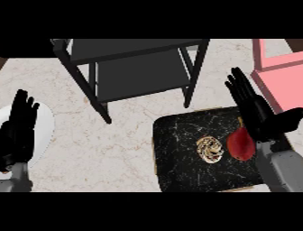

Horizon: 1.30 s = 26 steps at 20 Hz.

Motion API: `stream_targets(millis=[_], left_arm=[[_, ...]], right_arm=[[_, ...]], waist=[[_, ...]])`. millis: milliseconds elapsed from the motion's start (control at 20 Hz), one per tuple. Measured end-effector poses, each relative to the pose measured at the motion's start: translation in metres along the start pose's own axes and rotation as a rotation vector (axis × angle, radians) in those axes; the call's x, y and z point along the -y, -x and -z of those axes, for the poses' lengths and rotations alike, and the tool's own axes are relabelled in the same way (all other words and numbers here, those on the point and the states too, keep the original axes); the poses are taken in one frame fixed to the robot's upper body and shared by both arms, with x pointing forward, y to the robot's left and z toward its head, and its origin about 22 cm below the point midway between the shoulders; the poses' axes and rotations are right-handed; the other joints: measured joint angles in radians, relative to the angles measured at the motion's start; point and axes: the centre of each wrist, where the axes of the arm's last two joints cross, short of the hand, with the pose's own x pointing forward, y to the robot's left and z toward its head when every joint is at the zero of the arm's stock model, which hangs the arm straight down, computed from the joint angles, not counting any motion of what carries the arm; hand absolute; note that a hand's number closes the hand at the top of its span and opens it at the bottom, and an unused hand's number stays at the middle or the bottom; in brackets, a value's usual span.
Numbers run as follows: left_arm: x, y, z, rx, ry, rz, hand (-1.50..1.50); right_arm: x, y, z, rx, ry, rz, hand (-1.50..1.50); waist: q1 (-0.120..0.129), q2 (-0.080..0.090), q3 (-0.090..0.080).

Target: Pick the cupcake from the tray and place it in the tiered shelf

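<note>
Cupcake (pixel 209 149) sits on the black tray (pixel 181 167), right of centre, just beside a red pear-shaped fruit (pixel 241 144). Nothing grips it. Judgement: task at its start, pick not yet made, placing all to come.

Right hand (pixel 260 115) above the tray's right edge, fingers straight and spread, pointing away from the robot, thumb out to the right. It overlaps the fruit's right side; cannot tell whether it touches. It holds nothing and is near the cupcake, not on it.

Left hand (pixel 17 131) at the view's left edge over a white plate (pixel 44 119), fingers straight, resting, empty.

Shelf (pixel 137 67) stands on the counter (pixel 114 149) beyond the tray, dark tiers bare as far as they show. Pink object (pixel 291 76) at upper right, apart from the tray.

Left to do: close on cupcake, lift, carry to the shelf, set down.
</note>
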Motion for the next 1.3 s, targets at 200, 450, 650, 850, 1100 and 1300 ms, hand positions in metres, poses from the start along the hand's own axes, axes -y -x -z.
stream_targets(millis=[200,450,650,850,1100,1300], left_arm=[[-0.012,0.013,-0.004,-0.084,0.013,0.034,0.00],[-0.024,0.041,-0.019,-0.264,0.042,0.073,0.00],[-0.021,0.041,-0.019,-0.307,0.120,0.074,0.00],[-0.020,0.039,-0.015,-0.318,0.178,0.079,0.00],[-0.015,0.037,-0.011,-0.323,0.228,0.083,0.00],[-0.005,0.035,-0.008,-0.326,0.258,0.083,0.00]], right_arm=[[0.029,-0.014,-0.020,0.047,0.198,-0.129,1.50],[0.097,0.006,-0.073,-0.141,0.581,-0.394,1.50],[0.096,0.016,-0.123,-0.229,0.787,-0.406,-1.50],[0.062,0.002,-0.166,-0.224,0.790,-0.425,-1.50],[0.028,-0.036,-0.203,-0.256,0.678,-0.437,-1.50],[0.004,-0.076,-0.216,-0.301,0.597,-0.450,-1.50]], waist=[[-0.050,0.025,-0.010],[-0.142,0.042,-0.022],[-0.125,0.041,-0.016],[-0.091,0.043,-0.014],[-0.058,0.048,-0.013],[-0.037,0.053,-0.013]])
